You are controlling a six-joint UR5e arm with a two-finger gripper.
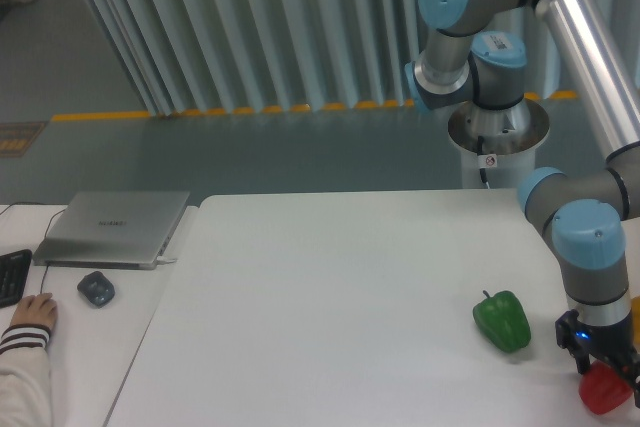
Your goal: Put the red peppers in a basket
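Observation:
The red pepper [606, 394] lies on the white table [330, 307] near its front right corner, glossy, with its top hidden behind the gripper. My gripper [606, 359] points straight down onto it and is open. One finger stands on each side of the pepper's upper part. No basket shows in this view.
A green bell pepper [503, 321] lies just left of the gripper. A yellow sliver [636, 313] shows at the right edge behind the wrist. On the side table to the left are a closed laptop [115, 226], a mouse [96, 288], a keyboard [9, 277] and a person's hand [32, 313].

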